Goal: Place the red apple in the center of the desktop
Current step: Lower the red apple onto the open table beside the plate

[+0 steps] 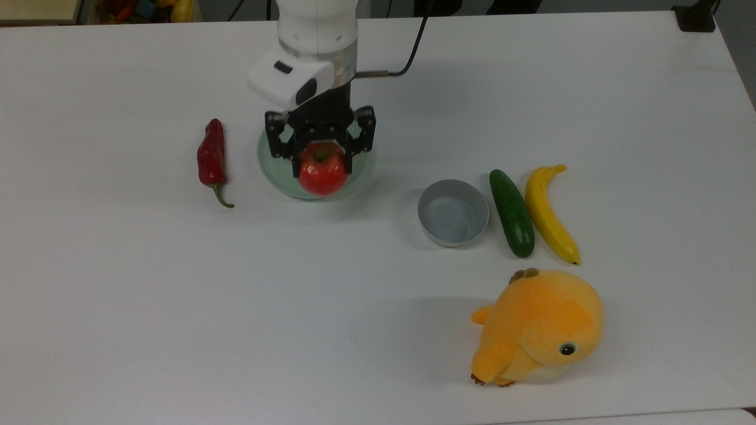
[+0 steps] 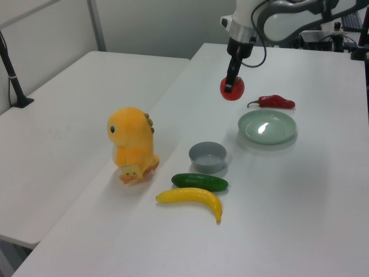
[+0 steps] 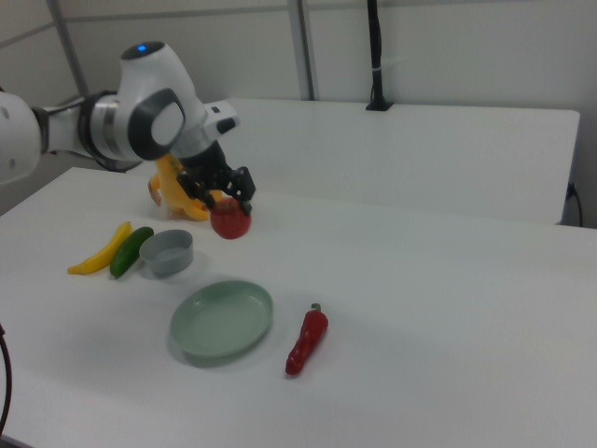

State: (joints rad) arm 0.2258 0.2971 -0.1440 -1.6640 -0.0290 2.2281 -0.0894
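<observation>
Your gripper (image 1: 321, 154) clamps the red apple (image 1: 322, 171), held in the air | in the top view it overlaps the green plate (image 1: 360, 171) | the desktop (image 1: 177, 295) lies below, chili pepper (image 1: 212, 158) on the top view's left.

The arm (image 1: 317, 29) is showing glossy white rounded shells with grey joint bands; a blue light is glowing on one joint cap in the right view; a white boxy module is sitting just above the fingers; the gripper (image 1: 321, 154) is showing black linkages; a black cable (image 1: 413, 50) is trailing behind.
</observation>
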